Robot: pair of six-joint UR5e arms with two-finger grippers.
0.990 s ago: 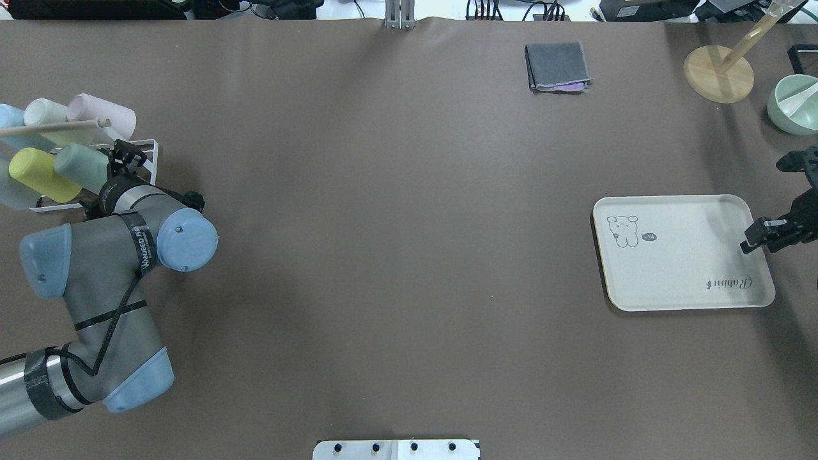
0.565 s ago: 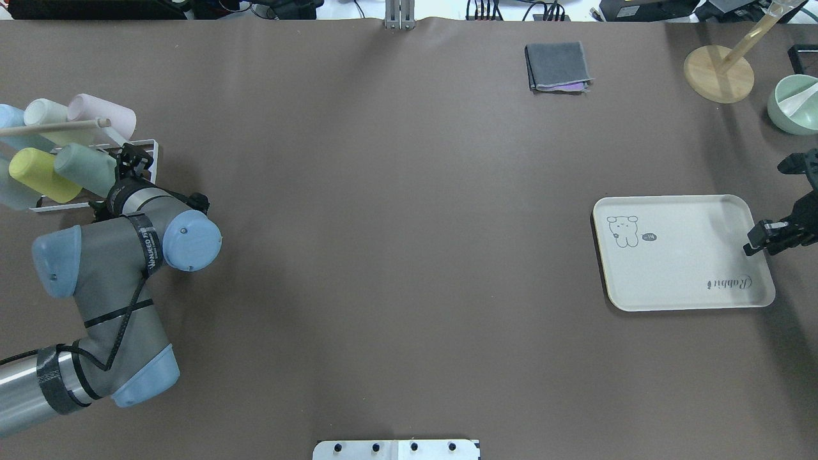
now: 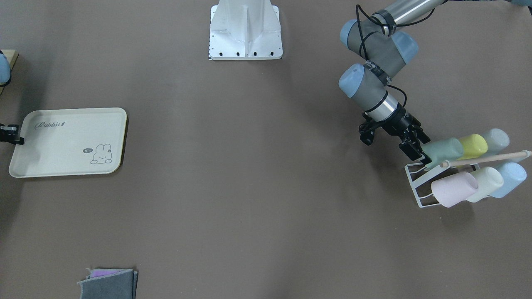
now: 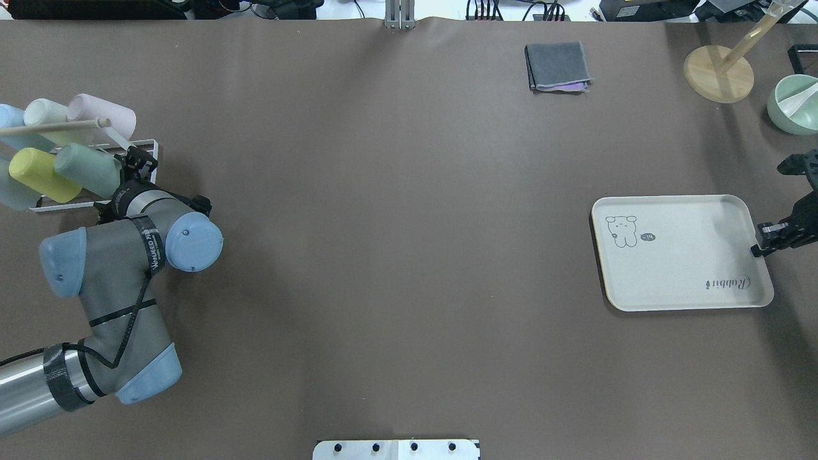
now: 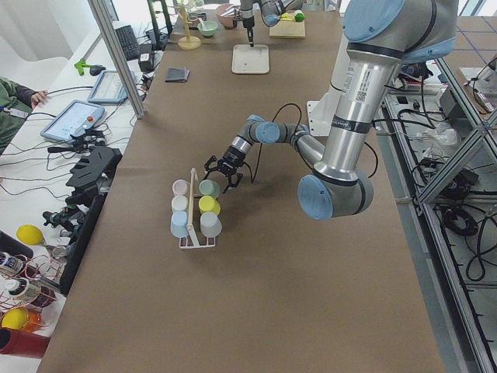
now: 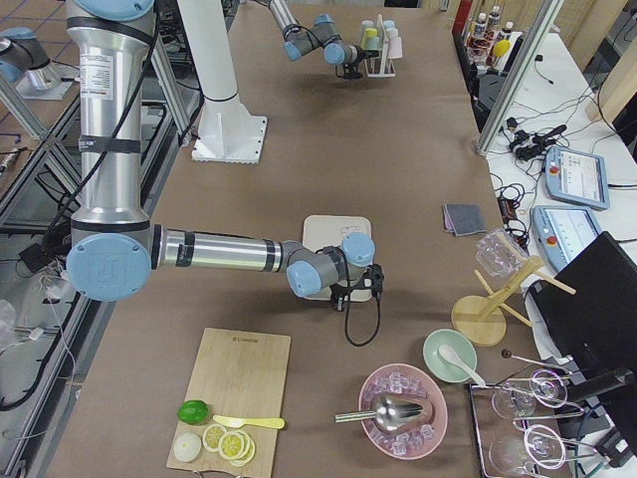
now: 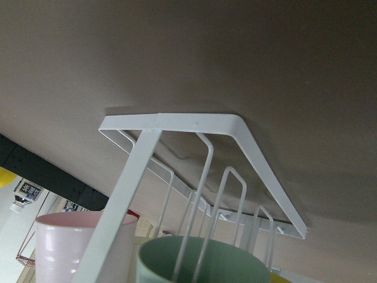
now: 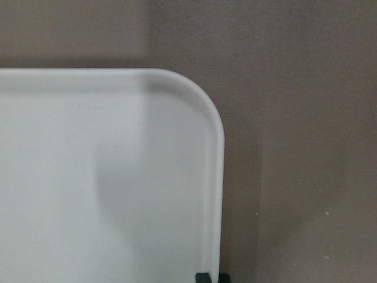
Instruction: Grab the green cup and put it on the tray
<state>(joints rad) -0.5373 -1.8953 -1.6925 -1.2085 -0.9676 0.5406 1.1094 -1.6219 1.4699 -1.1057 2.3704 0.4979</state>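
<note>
The green cup (image 4: pixel 86 169) lies on its side on a white wire rack (image 4: pixel 144 145) at the table's left end. It also shows in the front-facing view (image 3: pixel 442 150) and at the bottom of the left wrist view (image 7: pixel 200 262). My left gripper (image 4: pixel 139 161) is open and empty, just beside the cup's open end. The cream tray (image 4: pixel 677 255) with the bunny drawing lies flat at the right and holds nothing. My right gripper (image 4: pixel 765 246) is closing on the tray's right rim (image 8: pixel 215 194).
The rack also carries yellow (image 4: pixel 38 174), pink (image 4: pixel 105 115), cream-white and light blue cups under a wooden rod (image 4: pixel 54 126). A folded grey cloth (image 4: pixel 557 66), a wooden stand (image 4: pixel 719 73) and a green bowl (image 4: pixel 795 102) are at the far right.
My left gripper and elbow have shifted slightly right, away from the rack; the green cup has not moved. My right gripper has barely moved, still at the tray's right rim.
</note>
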